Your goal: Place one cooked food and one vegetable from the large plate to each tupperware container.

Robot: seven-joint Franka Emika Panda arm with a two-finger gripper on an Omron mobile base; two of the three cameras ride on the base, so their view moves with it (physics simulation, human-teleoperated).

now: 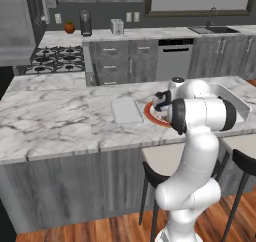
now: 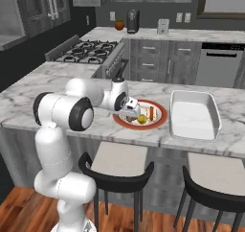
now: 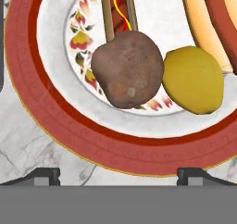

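Note:
The large plate (image 2: 161, 118), red-rimmed with a white centre, lies on the island counter between the two tupperware containers: a flat pale-grey tray (image 1: 126, 110) and a deeper white one (image 2: 194, 114). On the plate (image 3: 55, 121) lie a brown potato (image 3: 127, 69), a yellow lemon-like piece (image 3: 193, 79), a hot dog in a bun (image 3: 213, 19) and a second sausage (image 3: 119, 10). My gripper (image 3: 118, 176) hovers close above the plate's near rim, open, with nothing between its fingertips (image 3: 44, 174). It hangs over the plate (image 1: 151, 115) in both base views (image 2: 130, 112).
Two dark stools (image 2: 117, 171) stand under the island's front edge. Behind the island are a gas stove (image 1: 55, 58), drawers, a dishwasher (image 1: 174, 58) and a sink (image 1: 215, 30). A toaster (image 1: 117, 26) and a dark jug (image 1: 85, 23) sit on the back counter.

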